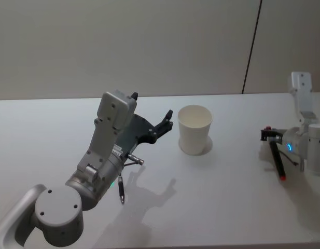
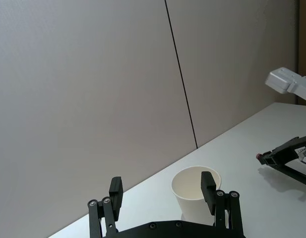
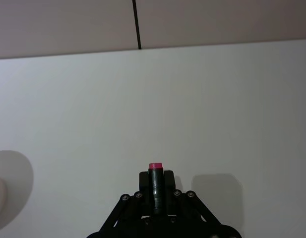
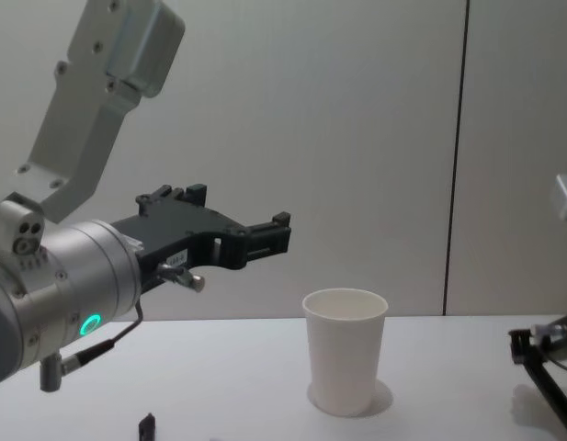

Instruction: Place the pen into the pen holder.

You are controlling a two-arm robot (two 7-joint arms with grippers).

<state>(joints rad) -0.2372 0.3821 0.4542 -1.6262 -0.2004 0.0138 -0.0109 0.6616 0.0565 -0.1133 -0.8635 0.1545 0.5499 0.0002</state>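
The pen holder (image 1: 195, 129) is a white paper cup standing upright at the table's middle, also seen in the chest view (image 4: 345, 349). My left gripper (image 1: 165, 122) hovers open just left of the cup's rim and above the table. In its wrist view the fingers (image 2: 208, 184) spread wide with the cup (image 2: 190, 191) beyond them. My right gripper (image 1: 267, 134) is at the far right, shut on the pen (image 1: 277, 161), a slim black stick with a red lower end slanting down to the table. Its red upper tip (image 3: 155, 166) pokes out between the shut fingers.
A second black pen (image 1: 121, 191) lies on the white table (image 1: 211, 207) beneath my left arm's wrist, also visible in the chest view (image 4: 147, 425). A grey wall with a dark vertical seam stands behind the table.
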